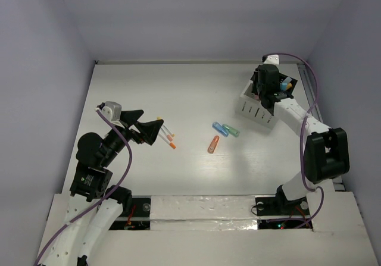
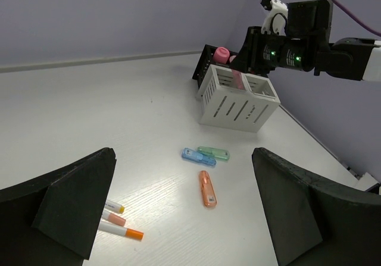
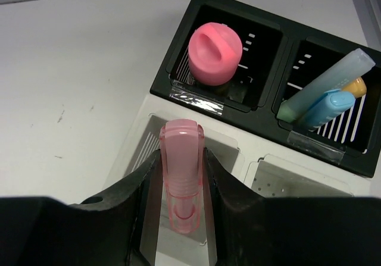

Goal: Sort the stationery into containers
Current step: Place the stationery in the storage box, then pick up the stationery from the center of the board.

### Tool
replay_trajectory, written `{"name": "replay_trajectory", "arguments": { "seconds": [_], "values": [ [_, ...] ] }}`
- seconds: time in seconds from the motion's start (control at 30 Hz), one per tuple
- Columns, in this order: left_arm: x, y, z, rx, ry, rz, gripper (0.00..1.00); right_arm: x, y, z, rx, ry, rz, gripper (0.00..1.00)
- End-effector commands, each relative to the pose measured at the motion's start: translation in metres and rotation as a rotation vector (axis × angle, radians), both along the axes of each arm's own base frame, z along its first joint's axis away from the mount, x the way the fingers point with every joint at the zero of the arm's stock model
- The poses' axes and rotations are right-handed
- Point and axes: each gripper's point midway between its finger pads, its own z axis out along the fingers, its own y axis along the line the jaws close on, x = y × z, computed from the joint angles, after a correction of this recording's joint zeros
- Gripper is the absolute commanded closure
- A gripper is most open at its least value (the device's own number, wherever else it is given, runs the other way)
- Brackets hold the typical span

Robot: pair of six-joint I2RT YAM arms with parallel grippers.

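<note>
White tabletop (image 1: pixel 178 177), w/ lavender walls round it, is being worked by both arms.

Nearest, on the L side, three white sticks, tipped yellow, peach and orange, are being left loose on the table, unsorted. The L gripper (image 1: pixel 150 127) is being held just above and beside them. Its jaws are being held wide apart, w/ nothing between them and nothing touched, as far as can be told.

Mid-table, three more items are being left out. An orange capsule (image 1: pixel 213 144) is lying nearest. Beyond it a blue capsule (image 1: pixel 220 128) and a green capsule (image 1: pixel 233 131) are lying side by side, touching or nearly so.

Further back on the R, the white slatted organizer (image 1: pixel 255 112) is being filled. A pink capsule (image 3: pixel 180 140) is being gripped by the R gripper (image 3: pixel 182 171), w/ the jaws clamped on its two sides. It is being held upright over the white compt just in front of the black section (image 3: pixel 178 87), and its lower end is prob. dipping inside.

Farthest, a stubby pink cylinder (image 3: pixel 215 53) is being stored in one black compt. A bundle of blue, green and yellow pieces (image 3: pixel 324 96) is being stored in the compt next to it.

Judged progress is approx. half: four items are in, one is being placed, and six are waiting to be picked up.
</note>
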Motion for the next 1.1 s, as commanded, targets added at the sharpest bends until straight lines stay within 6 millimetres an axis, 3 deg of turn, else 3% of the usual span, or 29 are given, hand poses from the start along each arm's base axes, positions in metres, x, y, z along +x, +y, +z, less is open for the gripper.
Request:
{"name": "replay_trajectory", "arguments": {
  "seconds": [0.0, 0.07, 0.13, 0.17, 0.3, 0.4, 0.53, 0.67, 0.7, 0.83, 1.07],
  "values": [
    [0.0, 0.0, 0.011, -0.014, -0.046, -0.004, 0.01, 0.008, 0.0, 0.011, 0.026, -0.061, -0.02, 0.61],
    [0.0, 0.0, 0.012, -0.013, -0.048, -0.004, 0.01, 0.006, 0.002, 0.01, 0.035, -0.054, -0.006, 0.43],
    [0.0, 0.0, 0.013, -0.013, -0.049, -0.006, 0.01, 0.004, 0.005, 0.013, 0.045, -0.05, 0.007, 0.39],
    [0.0, 0.0, 0.011, -0.013, -0.046, -0.004, 0.01, 0.002, 0.009, 0.017, 0.059, -0.055, 0.034, 0.31],
    [0.0, 0.0, 0.011, -0.013, -0.044, -0.006, 0.01, -0.009, 0.023, 0.027, 0.088, -0.05, 0.107, 0.29],
    [0.001, 0.0, 0.011, -0.012, -0.043, -0.004, 0.01, -0.026, 0.055, 0.027, 0.107, -0.006, 0.247, 0.3],
    [0.001, 0.0, 0.01, -0.011, -0.042, -0.004, 0.01, -0.067, 0.117, 0.005, 0.129, 0.143, 0.48, 0.31],
    [0.001, -0.001, 0.01, -0.012, -0.041, -0.006, 0.01, -0.107, 0.137, -0.041, 0.09, 0.321, 0.558, 0.32],
    [0.001, -0.001, 0.01, -0.011, -0.042, -0.007, 0.01, -0.121, 0.136, -0.058, 0.079, 0.384, 0.563, 0.33],
    [0.001, -0.001, 0.01, -0.012, -0.041, -0.004, 0.01, -0.141, 0.126, -0.089, 0.044, 0.478, 0.514, 0.35],
    [0.0, -0.001, 0.01, -0.014, -0.042, -0.006, 0.01, -0.146, 0.102, -0.124, -0.038, 0.603, 0.386, 0.31]
  ]
}}
